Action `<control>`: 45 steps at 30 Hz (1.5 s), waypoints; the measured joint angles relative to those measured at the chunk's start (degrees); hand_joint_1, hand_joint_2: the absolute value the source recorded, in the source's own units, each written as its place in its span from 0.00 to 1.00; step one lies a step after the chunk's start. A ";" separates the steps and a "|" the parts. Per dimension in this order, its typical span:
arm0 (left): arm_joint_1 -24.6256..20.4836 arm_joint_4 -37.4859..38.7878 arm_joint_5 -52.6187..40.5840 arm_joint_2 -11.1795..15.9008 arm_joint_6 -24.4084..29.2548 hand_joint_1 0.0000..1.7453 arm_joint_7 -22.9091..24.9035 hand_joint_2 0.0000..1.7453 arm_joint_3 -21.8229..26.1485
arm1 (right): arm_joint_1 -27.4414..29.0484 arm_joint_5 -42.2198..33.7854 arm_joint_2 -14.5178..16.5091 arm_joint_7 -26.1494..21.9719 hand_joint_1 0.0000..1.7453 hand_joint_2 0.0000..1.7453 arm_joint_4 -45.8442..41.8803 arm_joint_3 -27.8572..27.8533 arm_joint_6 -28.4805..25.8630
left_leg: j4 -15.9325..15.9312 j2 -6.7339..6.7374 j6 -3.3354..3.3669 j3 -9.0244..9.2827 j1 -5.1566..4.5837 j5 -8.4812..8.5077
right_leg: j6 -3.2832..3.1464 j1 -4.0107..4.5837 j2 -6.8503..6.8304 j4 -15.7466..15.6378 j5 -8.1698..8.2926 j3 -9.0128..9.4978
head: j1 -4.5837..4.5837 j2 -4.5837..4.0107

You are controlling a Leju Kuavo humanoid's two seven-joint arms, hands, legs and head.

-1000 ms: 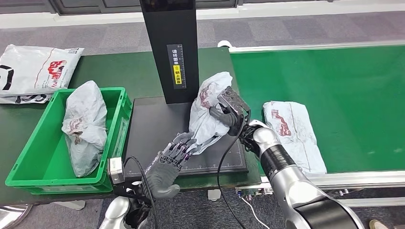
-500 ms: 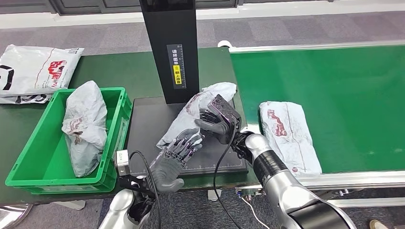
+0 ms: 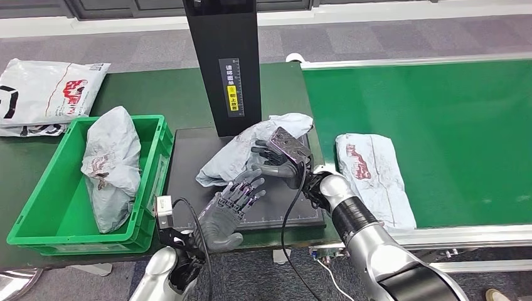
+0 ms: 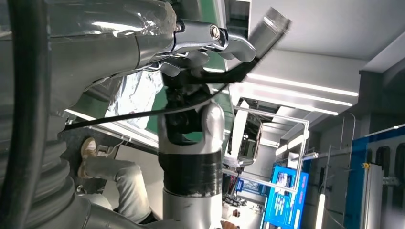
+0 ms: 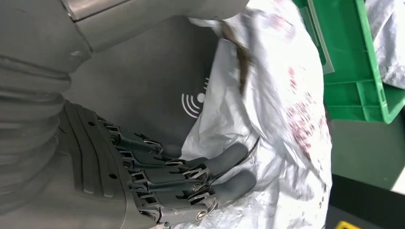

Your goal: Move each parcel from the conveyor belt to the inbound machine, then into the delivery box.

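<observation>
Green conveyor belt (image 3: pixel 452 119) is stretching along the right, carrying a flat grey plastic parcel (image 3: pixel 373 179) at its near left end. Left of it, the black inbound machine (image 3: pixel 194 182) is bearing a crumpled grey parcel (image 3: pixel 241 153) on its plate. Farther left, a green plastic delivery box (image 3: pixel 47 207) is holding another grey parcel (image 3: pixel 113 166). The right hand (image 3: pixel 279 157) is resting on the crumpled parcel, fingers (image 5: pixel 224 162) pressing into it. The left hand (image 3: pixel 235 200) is hovering just near it, fingers spread, holding nothing.

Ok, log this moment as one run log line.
stage: parcel on inbound machine | right hand: rests on parcel | left hand: open beside it | delivery box: one parcel inside
</observation>
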 joint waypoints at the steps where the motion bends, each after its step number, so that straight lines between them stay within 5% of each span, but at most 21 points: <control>1: 0.28 -0.10 0.00 0.07 0.28 0.00 -0.04 1.00 0.00 | 0.32 0.96 -0.36 -0.12 0.00 1.00 -1.56 0.18 0.04 | 0.00 0.00 0.00 0.00 0.00 0.00 | 0.00 0.00 0.00 0.00 0.00 0.00 | 0.00 0.00; 16: 7.94 -7.68 -0.31 0.76 2.38 0.00 -0.87 1.00 1.14 | 18.04 7.55 -11.68 0.21 0.00 1.00 -53.64 -2.00 0.07 | 0.00 0.06 0.09 -0.01 -0.02 -0.23 | 0.05 -0.01 0.03 -0.06 -0.12 -0.01 | 0.00 0.00; 30: 8.44 -9.26 -0.45 0.62 2.55 0.00 -0.41 1.00 1.20 | 21.52 9.05 -13.11 -0.66 0.00 1.00 -63.57 -3.52 0.65 | 0.01 0.06 0.05 0.04 -0.02 -0.16 | 0.02 -0.02 0.02 -0.04 -0.09 0.01 | 0.00 0.00; 38: 8.23 -9.49 -2.17 -0.13 4.13 0.00 1.47 1.00 2.47 | 29.45 11.96 -13.68 -3.11 0.00 1.00 -73.96 -10.06 13.30 | 0.01 0.10 0.10 0.05 -0.02 -0.27 | 0.04 -0.02 0.06 -0.05 -0.16 0.03 | 0.00 0.00; 40: 7.94 -9.61 -8.35 -0.25 8.57 0.00 2.23 1.00 2.54 | 31.81 13.21 -13.57 -3.34 0.00 1.00 -76.47 -11.58 16.62 | 0.01 0.11 0.10 0.07 -0.02 -0.29 | 0.04 -0.01 0.07 -0.07 -0.18 0.00 | 0.00 0.00; 42: 6.38 -9.21 -21.76 -0.32 18.43 0.00 4.98 1.00 1.72 | 33.53 14.09 -13.11 -2.86 0.00 1.00 -78.07 -12.94 17.99 | 0.02 0.14 0.10 0.09 -0.02 -0.30 | 0.05 -0.01 0.09 -0.10 -0.20 -0.04 | -0.01 0.00; 45: -0.66 -4.01 -58.01 -0.45 34.47 0.00 12.83 1.00 -4.30 | 35.32 14.34 -11.64 -2.83 0.00 1.00 -78.32 -14.54 18.02 | 0.02 0.05 0.16 0.01 -0.03 -0.21 | 0.09 -0.03 -0.01 -0.09 -0.10 0.01 | -0.02 0.00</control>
